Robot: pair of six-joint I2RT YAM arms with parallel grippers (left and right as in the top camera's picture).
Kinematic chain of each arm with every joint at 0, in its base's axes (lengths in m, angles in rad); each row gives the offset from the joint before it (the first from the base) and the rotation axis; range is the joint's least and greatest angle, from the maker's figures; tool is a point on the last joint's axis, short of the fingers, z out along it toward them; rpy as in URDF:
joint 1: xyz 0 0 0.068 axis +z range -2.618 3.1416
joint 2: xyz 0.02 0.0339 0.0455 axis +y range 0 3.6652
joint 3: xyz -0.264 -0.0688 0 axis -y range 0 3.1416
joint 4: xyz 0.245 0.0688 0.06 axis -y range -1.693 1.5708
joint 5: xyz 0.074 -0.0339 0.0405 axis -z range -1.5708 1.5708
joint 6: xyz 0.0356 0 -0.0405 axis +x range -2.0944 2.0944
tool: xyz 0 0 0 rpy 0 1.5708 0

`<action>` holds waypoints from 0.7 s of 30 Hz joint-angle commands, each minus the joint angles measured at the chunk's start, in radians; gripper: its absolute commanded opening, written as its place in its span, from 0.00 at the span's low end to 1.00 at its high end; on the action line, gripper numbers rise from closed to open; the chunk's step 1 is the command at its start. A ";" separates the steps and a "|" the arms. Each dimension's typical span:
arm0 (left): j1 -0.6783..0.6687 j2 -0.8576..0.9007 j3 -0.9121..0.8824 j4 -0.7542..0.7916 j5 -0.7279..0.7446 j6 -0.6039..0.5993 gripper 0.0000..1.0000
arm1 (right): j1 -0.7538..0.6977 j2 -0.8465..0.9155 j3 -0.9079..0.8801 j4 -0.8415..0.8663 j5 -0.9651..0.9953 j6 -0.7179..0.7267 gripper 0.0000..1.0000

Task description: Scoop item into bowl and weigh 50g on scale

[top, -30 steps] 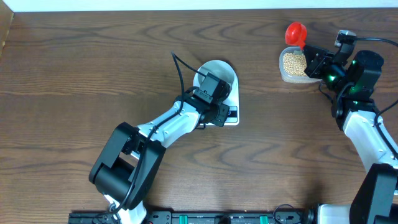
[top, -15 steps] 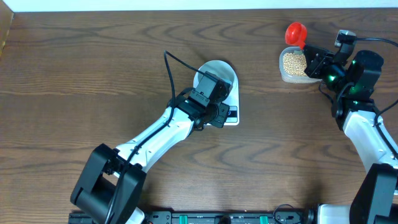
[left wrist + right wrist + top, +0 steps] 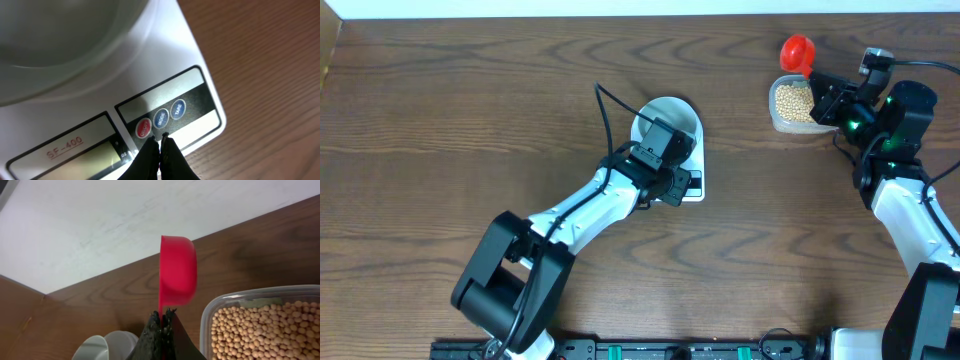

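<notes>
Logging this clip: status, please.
Left gripper shut, tips over buttons of scale. Right gripper shut on red scoop; beans in tub. Bowl on scale. No obstruction seen.

Open tabletop left, scale centre (left arm above)

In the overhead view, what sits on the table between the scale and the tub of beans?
Nothing: the overhead view shows only bare wood table between the scale and the tub of beans.
</notes>
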 commanded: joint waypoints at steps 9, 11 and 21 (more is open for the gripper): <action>0.003 0.068 -0.002 0.036 -0.013 0.051 0.07 | 0.005 -0.002 0.018 0.004 0.040 0.011 0.01; 0.004 0.068 -0.002 0.036 -0.014 0.054 0.07 | 0.005 -0.002 0.018 0.004 0.040 0.011 0.01; 0.006 0.069 -0.002 0.061 -0.066 0.053 0.07 | 0.005 -0.002 0.018 0.004 0.040 0.011 0.01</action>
